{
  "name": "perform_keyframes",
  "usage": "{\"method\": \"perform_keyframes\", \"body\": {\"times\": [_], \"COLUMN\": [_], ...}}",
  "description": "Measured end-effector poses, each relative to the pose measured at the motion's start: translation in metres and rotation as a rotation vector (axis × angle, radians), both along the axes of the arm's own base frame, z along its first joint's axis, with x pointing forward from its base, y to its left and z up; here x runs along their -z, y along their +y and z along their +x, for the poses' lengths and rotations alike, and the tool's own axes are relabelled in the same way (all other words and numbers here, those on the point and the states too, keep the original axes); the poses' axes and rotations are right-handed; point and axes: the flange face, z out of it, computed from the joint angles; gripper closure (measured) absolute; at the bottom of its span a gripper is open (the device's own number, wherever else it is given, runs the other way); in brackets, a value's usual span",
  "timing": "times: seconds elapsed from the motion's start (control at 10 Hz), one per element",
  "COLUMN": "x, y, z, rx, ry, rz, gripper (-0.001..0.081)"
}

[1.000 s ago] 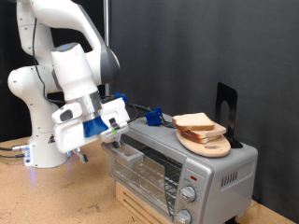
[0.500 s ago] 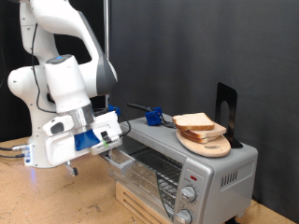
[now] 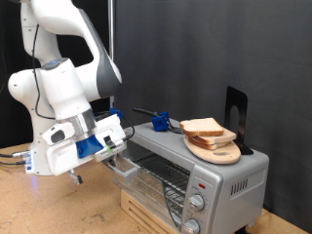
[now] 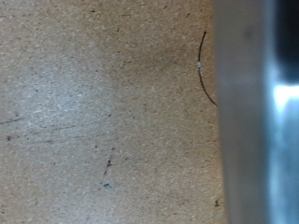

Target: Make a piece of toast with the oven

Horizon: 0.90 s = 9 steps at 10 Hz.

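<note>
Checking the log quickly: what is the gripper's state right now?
Gripper: at the oven door's edge; fully open. The piece of toast lies on the oven.

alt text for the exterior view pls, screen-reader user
A white robot arm's gripper sits at the partly lowered door of a silver toaster oven, at the oven's end toward the exterior view's left. On top of the oven, a piece of toast lies on a round wooden board.

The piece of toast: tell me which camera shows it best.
The exterior view. The piece of toast lies in plain sight on a round wooden board atop the oven. The wrist view shows none of it, only tabletop and a blurred metal edge.
</note>
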Motion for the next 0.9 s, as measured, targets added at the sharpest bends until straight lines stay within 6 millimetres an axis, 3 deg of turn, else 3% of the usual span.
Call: {"method": "perform_keyframes", "body": {"times": [0.5,0.9], "x": [-0.016,-0.016], "y": [-0.002,-0.012], "z": [-0.002,-0.002], "rx": [-0.018,0.018], "ry": [0.001,0.021], "rz": [0.015,-0.036], "gripper": [-0.0002,-0.0002]}}
